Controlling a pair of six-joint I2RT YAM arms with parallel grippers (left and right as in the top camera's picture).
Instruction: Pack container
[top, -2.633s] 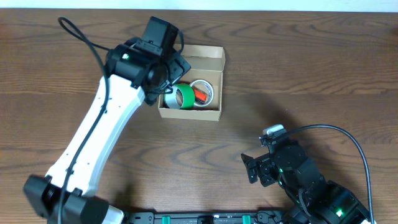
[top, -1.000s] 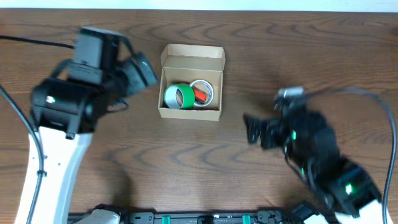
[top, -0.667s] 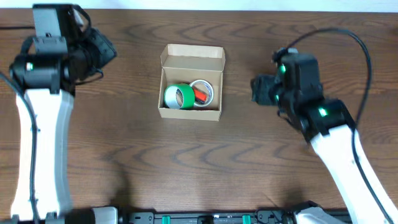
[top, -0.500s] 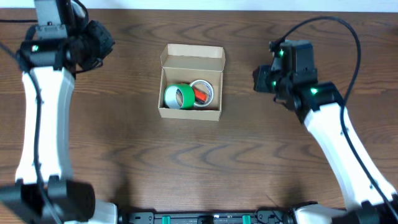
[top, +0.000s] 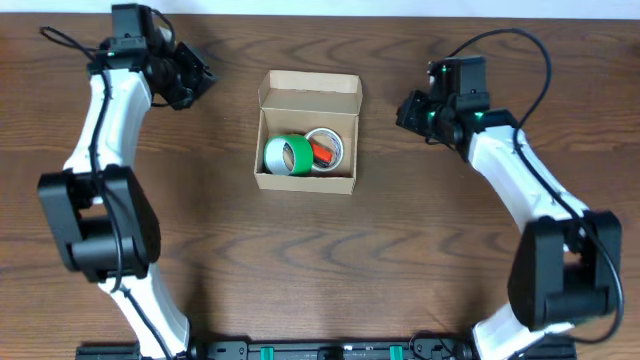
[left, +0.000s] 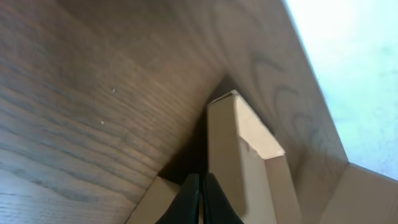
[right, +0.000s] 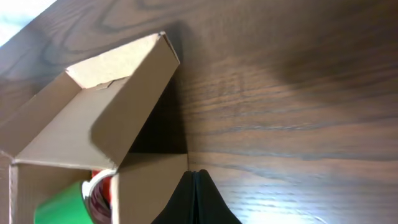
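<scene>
**Container open on table, two rolls inside, both pincers clenched and empty**

The container (top: 305, 182), a plain tan cardboard box, sits on the wooden table (top: 420, 250) around mid-width, toward the far side. Its lid flap (top: 311, 85) is folded back on the far edge, leaving the interior exposed.

Contents: a green tape roll (top: 286, 155) in the left part, apparently tilted, and a white tape roll (top: 328, 146) just beside it on the right, touching or nearly so. A red-orange item (top: 320, 153) shows within the white roll; what it is cannot be told.

The left gripper (top: 198, 80) is to the left of the container's far-left corner, apart from it. In the left wrist view its fingertips (left: 189, 196) meet with nothing between them, and the box corner lies ahead of them.

The right gripper (top: 405, 108) is to the right of the container's far-right corner, also apart from it. In the right wrist view its fingers are pressed together on nothing, pointing toward the box wall and the raised flap.

Neither pincer touches the container.
</scene>
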